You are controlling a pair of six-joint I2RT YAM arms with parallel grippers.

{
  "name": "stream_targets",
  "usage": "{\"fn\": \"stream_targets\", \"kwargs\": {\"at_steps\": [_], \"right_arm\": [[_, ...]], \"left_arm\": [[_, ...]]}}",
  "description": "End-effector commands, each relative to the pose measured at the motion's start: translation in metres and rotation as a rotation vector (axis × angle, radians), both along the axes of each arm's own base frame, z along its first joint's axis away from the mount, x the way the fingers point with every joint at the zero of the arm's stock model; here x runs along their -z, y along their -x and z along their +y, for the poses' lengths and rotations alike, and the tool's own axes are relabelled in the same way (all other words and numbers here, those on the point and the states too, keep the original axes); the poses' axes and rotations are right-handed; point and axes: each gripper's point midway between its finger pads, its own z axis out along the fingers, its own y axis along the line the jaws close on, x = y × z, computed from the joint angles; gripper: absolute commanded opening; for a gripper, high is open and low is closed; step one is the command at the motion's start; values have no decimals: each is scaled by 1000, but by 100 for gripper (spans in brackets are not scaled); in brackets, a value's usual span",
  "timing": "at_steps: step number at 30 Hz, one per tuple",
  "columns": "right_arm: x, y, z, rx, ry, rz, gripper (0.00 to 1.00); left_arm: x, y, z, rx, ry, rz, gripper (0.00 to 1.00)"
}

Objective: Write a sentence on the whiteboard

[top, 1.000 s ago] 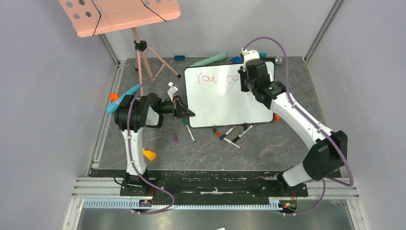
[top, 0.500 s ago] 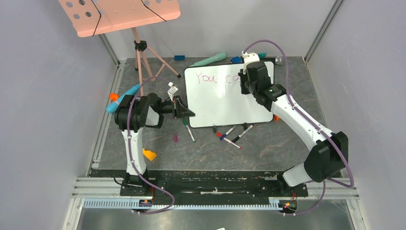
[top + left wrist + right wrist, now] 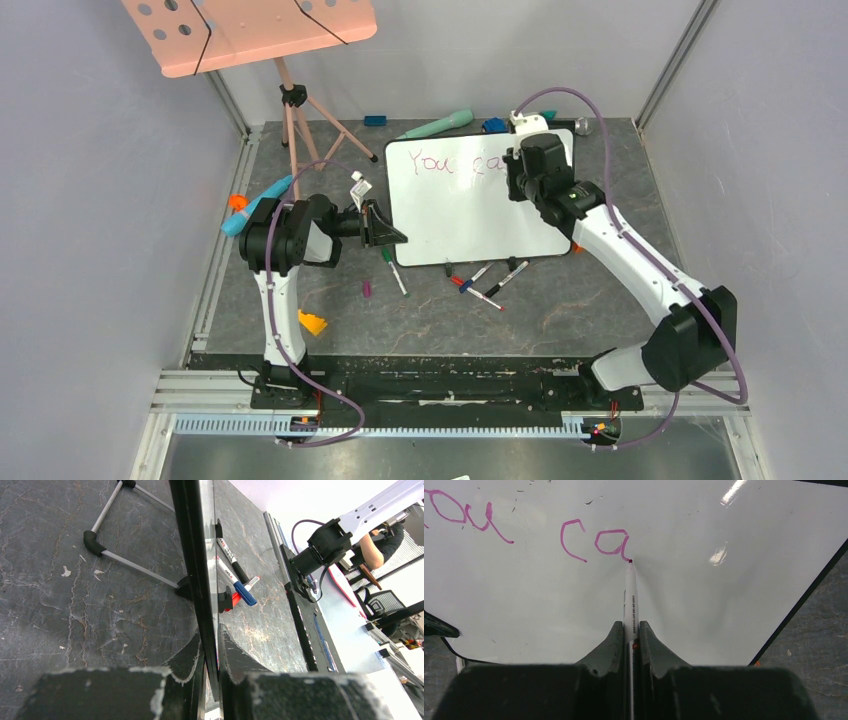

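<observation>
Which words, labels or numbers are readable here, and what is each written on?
"You ca": magenta handwriting on the whiteboard, apparently an unfinished sentence.
Small print on the held marker barrel: too small to read.
Labels on the loose markers beside the board: too blurred to read.
No other text can be made out.

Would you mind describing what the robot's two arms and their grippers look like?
Both the left arm and the right arm have white links with bulky black joint housings. A thin purple cable loops along each arm. The left gripper and the right gripper have dark, wedge-shaped fingers tapering to narrow tips; the left one's block edges look chipped and whitish.
</observation>
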Motion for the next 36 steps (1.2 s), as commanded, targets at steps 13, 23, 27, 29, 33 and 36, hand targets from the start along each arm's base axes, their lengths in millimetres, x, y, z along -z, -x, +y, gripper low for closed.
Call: {"fn": "stream_targets", "kwargs": {"at_steps": [13,23,27,29,33,36], "right_arm": [[-63,-2,-16,49,-73,-169,0],[-44,-18,-16,68,-49,-113,0],[-40,-22,-17,75,-47,-104,0],[-39,-24,-18,79,-46,-101,0],[-41,-26,-18,81,-54,-106,0],[-38,-29,-17,78,-56,-100,0]], "left_arm": [[-4,-2,-1,33,6,-167,2],[-4,-1,-1,35,6,-169,2],[-4,-1,-1,35,6,-169,2],[-4,-1,-1,34,6,-167,2],[-4,-1,-1,34,6,-170,2],[-4,-1,-1,35,6,-169,2]]}}
